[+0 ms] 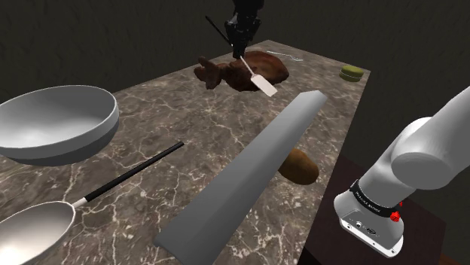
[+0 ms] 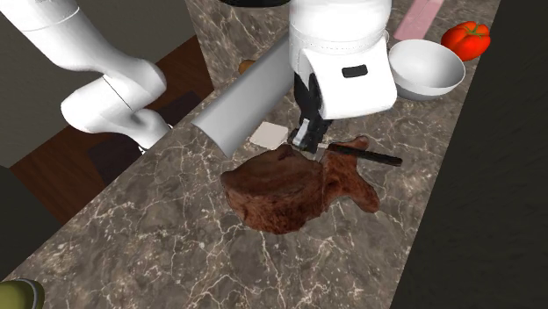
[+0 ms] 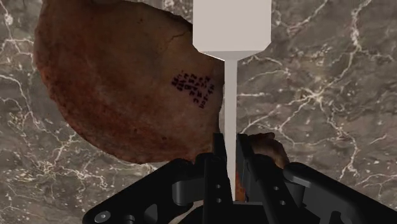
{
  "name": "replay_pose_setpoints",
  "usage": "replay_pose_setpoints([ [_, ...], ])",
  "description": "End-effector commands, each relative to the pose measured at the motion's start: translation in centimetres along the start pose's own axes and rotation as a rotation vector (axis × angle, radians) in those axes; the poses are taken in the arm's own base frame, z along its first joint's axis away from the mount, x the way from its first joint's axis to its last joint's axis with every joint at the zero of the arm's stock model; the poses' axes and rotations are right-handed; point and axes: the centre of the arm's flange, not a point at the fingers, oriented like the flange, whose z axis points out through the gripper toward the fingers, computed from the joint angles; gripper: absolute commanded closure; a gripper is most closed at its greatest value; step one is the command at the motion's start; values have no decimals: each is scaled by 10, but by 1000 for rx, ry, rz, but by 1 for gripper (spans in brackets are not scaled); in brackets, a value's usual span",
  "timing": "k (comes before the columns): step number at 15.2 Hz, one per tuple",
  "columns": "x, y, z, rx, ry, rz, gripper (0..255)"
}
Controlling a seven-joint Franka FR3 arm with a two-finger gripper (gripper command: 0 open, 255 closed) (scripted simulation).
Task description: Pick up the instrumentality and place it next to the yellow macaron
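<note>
Plainly, the spatula [image 3: 231, 35] has a pale square blade and black handle

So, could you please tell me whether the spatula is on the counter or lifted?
Lifted: the jaws clasp the spatula by its neck, above the brown meat.

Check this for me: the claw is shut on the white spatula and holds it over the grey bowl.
Not the grey bowl: the claw is shut on the white spatula and holds it over the brown meat, as the wrist view shows.
</note>
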Motion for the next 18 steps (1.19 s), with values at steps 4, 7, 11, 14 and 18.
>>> replay_pose_setpoints([
  [4,-18,65,0,1,0,-2,255],
  [7,-26,103,0,1,0,-2,255],
  [11,-38,155,-1,1,0,-2,255],
  [14,-47,193,-2,1,0,-2,255],
  [18,-58,245,-3,1,0,-2,255],
])
